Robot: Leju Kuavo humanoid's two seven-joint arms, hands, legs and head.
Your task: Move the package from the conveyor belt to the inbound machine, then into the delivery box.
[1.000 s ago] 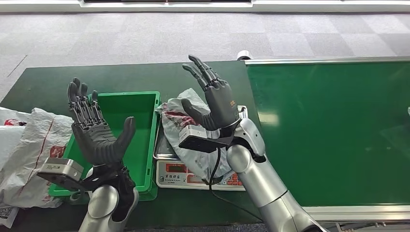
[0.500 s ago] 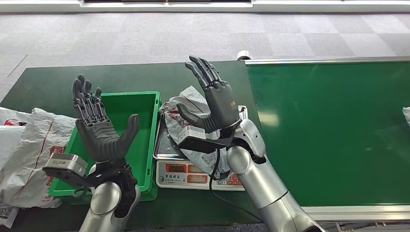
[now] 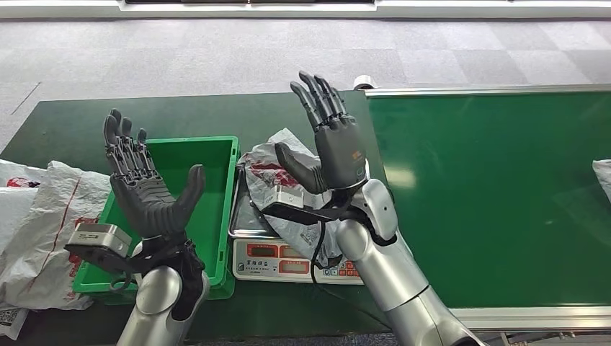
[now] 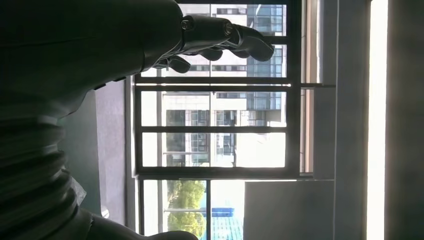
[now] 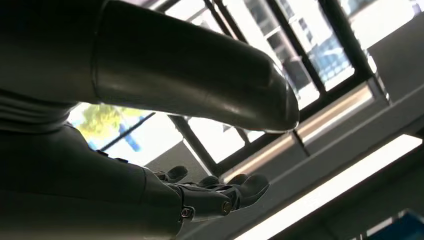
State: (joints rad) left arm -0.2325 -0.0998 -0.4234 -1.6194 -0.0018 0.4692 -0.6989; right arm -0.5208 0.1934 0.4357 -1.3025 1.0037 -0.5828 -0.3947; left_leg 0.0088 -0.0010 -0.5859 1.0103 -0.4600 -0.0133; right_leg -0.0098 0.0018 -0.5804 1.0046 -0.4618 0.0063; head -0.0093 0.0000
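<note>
A crumpled grey plastic package [image 3: 277, 189] with red print lies on the metal pan of the weighing scale [image 3: 288, 261], the inbound machine, left of the conveyor belt [image 3: 497, 194]. My right hand [image 3: 331, 148] is raised above the package, palm turned left, fingers spread and holding nothing. My left hand [image 3: 144, 187] is held up over the green delivery box [image 3: 209, 209], fingers apart and empty. Both wrist views look upward: the left hand [image 4: 150, 40] and the right hand [image 5: 190, 195] show dark against windows and ceiling.
White bagged parcels [image 3: 43, 216] lie on the dark green table left of the box. Another pale package [image 3: 602, 173] shows at the belt's right edge. A grey roll [image 3: 364, 82] sits at the belt's far left corner. Carpeted floor lies beyond.
My right hand has shifted slightly right, away from the package on the scale. My left hand barely moved. The pale package on the belt has come further into view.
</note>
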